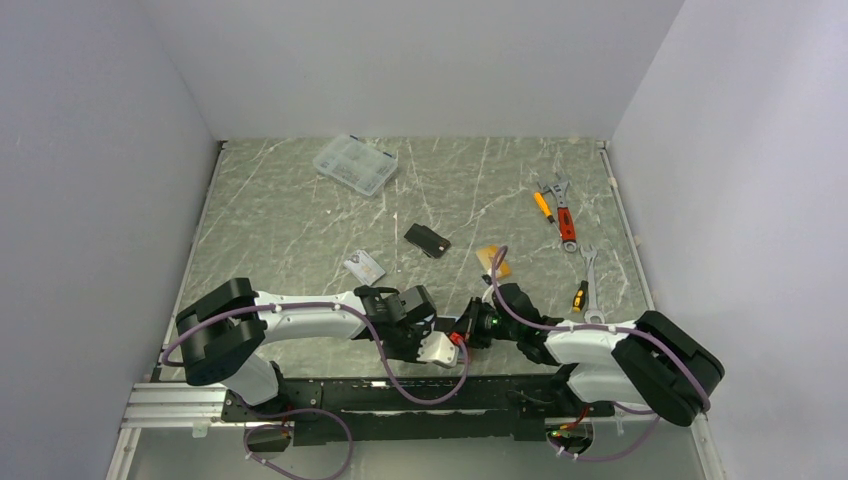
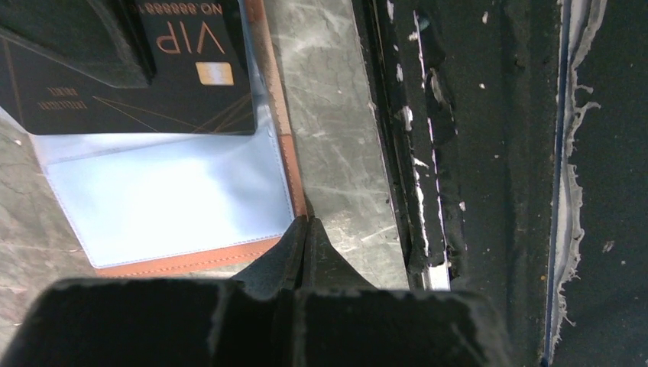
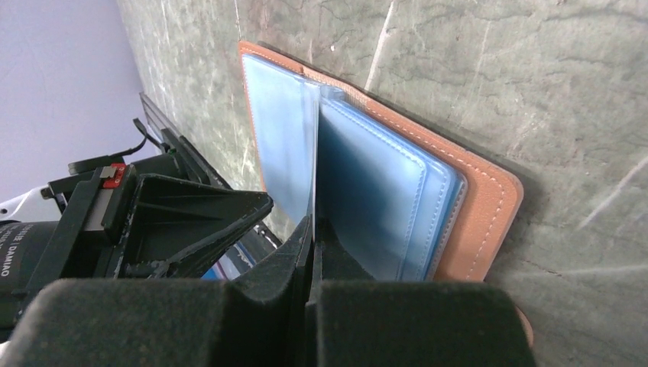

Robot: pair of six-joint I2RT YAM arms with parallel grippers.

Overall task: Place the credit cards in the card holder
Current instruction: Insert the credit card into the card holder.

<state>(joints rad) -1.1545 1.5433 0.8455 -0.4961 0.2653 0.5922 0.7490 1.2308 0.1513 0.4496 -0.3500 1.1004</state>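
- Tools first: the right tool (image 3: 313, 229) is pressed together. An upright clear leaf of the card holder (image 3: 477, 202) runs into the seam between its fingers, so the leaf looks pinched there.
- The left tool (image 2: 306, 228) is also pressed together and holds nothing. Its tip touches the holder's near corner, seemingly pinning it to the bench (image 2: 336, 115).
- The holder lies open at the bench's near edge, between the two tools, and they hide it in the top view.
- A black VIP card (image 2: 153, 84) lies over the holder's far end. I cannot tell whether it is inside a sleeve or on top.
- The step in hand, as I judge it, is spreading the sleeves for loading.
- The next move calls for one tool to let go and fetch a loose card while the other pins the holder. Flat cards on a hard bench will likely be awkward to lift.
- I count four cards: the VIP one, plus a silver-grey card (image 1: 364, 266), a black card (image 1: 427, 240) and an orange-gold card (image 1: 495, 263) lying loose farther out.
- There is also one holder, one clear compartment box (image 1: 355, 164), a red-handled wrench (image 1: 566, 220), a silver wrench (image 1: 591, 275) and what look like two small screwdrivers (image 1: 542, 206).
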